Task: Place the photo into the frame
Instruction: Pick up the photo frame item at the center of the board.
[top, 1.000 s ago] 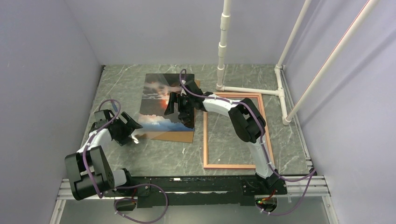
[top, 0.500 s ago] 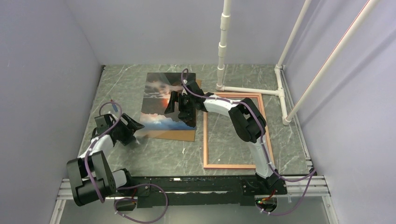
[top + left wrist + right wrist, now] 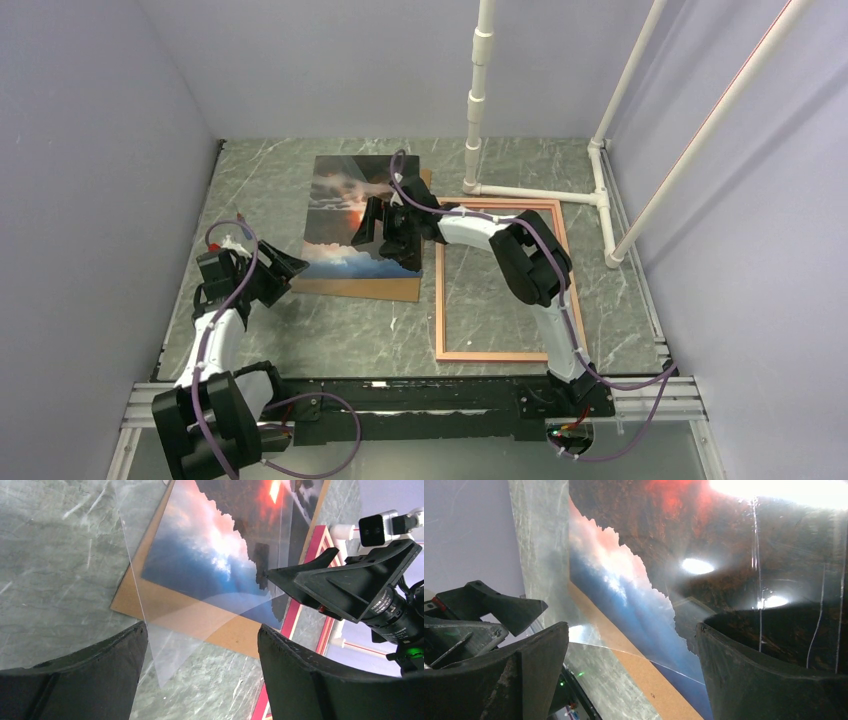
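Now | left gripper (image 3: 202,627) re-angled, fingers apart, corner of clear plastic sheet (image 3: 162,652) between them | right gripper (image 3: 632,627) fingers apart over glossy rectangular sunset photo (image 3: 345,215) | pink-edged rectangular frame (image 3: 439,300) unfilled

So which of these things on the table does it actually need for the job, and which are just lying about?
For the job: the photo; the frame, lying empty beside it; the clear sheet partly over the photo.
Just lying about: the brown backing board under the photo; the white pipes at the back.
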Robot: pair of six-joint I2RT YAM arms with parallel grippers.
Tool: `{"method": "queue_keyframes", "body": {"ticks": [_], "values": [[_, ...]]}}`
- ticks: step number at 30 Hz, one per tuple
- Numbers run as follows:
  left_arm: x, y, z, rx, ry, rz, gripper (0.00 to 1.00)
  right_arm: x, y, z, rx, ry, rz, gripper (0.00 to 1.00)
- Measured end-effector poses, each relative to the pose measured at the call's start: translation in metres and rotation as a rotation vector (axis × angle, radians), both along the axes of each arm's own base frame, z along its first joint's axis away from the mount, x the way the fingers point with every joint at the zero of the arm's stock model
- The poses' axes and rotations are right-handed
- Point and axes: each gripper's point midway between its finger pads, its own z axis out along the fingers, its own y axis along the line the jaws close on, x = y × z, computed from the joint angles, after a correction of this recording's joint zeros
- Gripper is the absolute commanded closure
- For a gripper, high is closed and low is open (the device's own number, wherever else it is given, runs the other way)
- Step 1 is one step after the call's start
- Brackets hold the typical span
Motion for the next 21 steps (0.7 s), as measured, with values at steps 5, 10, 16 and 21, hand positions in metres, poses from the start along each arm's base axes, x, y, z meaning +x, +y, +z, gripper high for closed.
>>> {"method": "queue_keyframes", "body": {"ticks": [5,10,16,21], "values": [[0.000,-0.004,0.000,-0.027,-0.016,0.000,0.19,-0.008,-0.003,0.001,0.014,0.019,0.007,0.00],[-0.004,-0.007,-0.010,-0.064,-0.012,0.021,0.20,-0.016,-0.003,0.001,0.042,0.047,0.012,0.00],[-0.004,-0.007,-0.012,-0.074,-0.014,0.034,0.20,-0.017,-0.004,0.001,0.031,0.046,0.018,0.00],[-0.002,-0.008,-0.011,-0.070,-0.026,0.030,0.21,-0.007,-0.016,0.001,-0.074,0.002,-0.001,0.00]]}}
